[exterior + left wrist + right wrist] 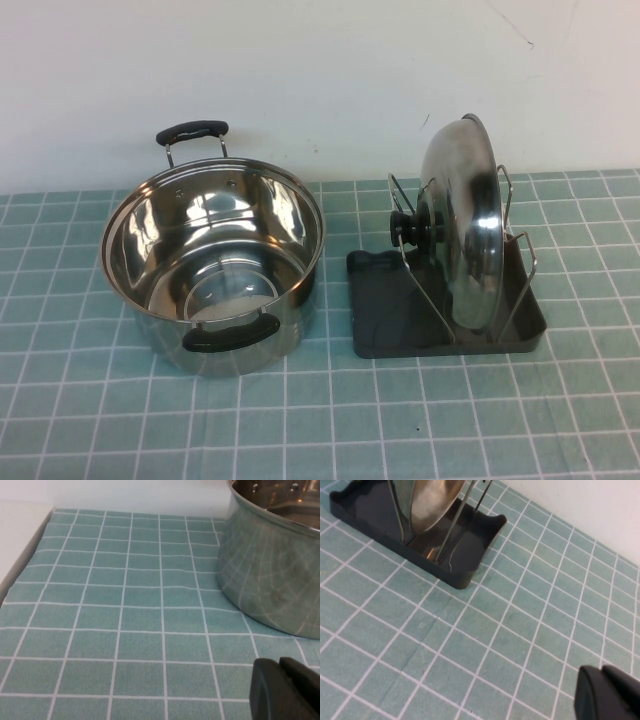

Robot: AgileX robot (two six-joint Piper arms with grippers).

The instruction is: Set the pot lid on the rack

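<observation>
Shiny steel lid (468, 225) stood upright in rack (395, 310), right of centre, beside pot (212, 265). Left gripper (286, 690), right gripper (607, 694): only dark tips at lower-right corners, both closed on nothing.

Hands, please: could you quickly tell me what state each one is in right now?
Left hand: beside the pot, holding nothing; closed.
Right hand: near the rack, also closed and holding nothing.
</observation>
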